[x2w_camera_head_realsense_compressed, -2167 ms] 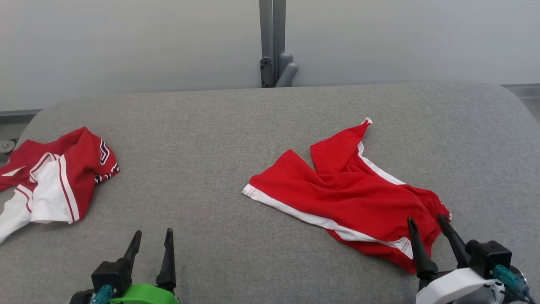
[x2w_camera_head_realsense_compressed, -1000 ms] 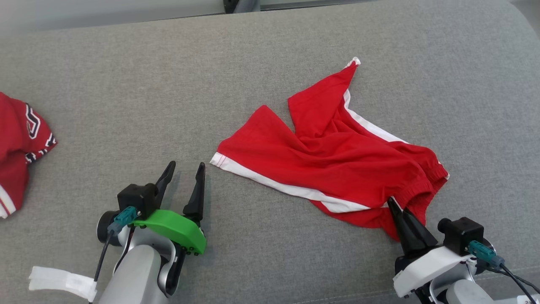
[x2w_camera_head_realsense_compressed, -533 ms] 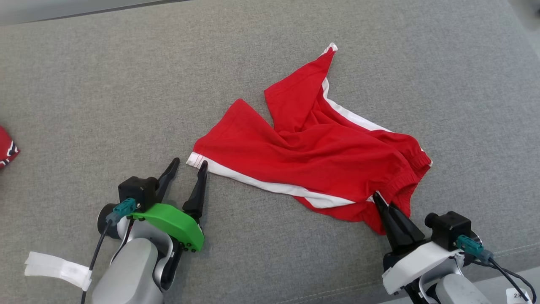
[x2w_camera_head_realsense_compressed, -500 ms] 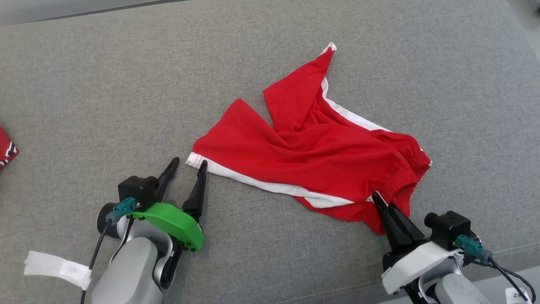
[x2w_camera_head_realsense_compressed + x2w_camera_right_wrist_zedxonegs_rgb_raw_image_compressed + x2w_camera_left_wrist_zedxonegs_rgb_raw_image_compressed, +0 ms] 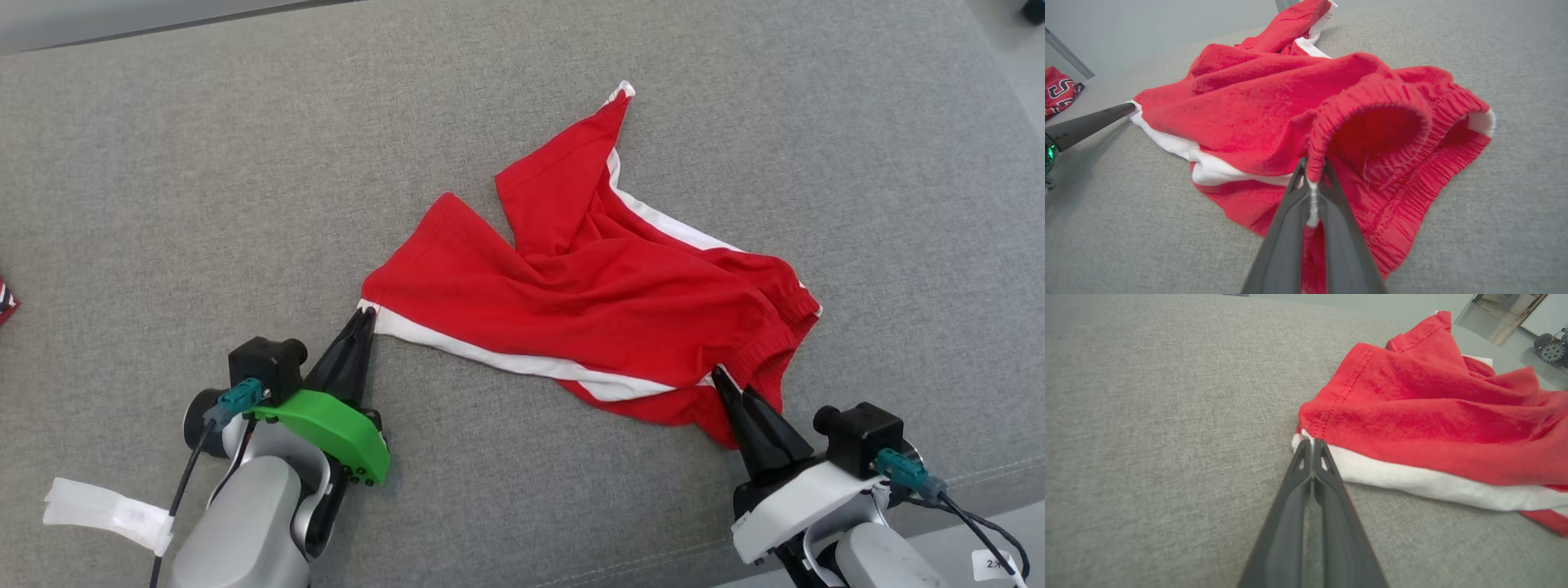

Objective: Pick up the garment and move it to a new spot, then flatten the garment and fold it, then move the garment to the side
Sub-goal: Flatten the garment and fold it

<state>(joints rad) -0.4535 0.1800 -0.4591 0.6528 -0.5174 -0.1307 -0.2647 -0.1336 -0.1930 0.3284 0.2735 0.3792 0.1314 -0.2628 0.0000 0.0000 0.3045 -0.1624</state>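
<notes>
Bunched-up red shorts (image 5: 604, 310) on the grey desk (image 5: 204, 163), a bit right of the middle. One leg poking toward the far side, white stripe along the near edge. On the white corner of the near leg hem, the left hand (image 5: 363, 318), pinched shut with only a tiny bit of cloth in it. On the stretchy waistband at the other end, the right hand (image 5: 720, 377), pinched shut too. Two far-apart ends held, most likely so the cloth can go up and pull straight without flopping. Both low by the desk, shorts not yet lifted. Looks like the very start of the pick-up. Far off to the left, another red and white top (image 5: 1057, 92).
</notes>
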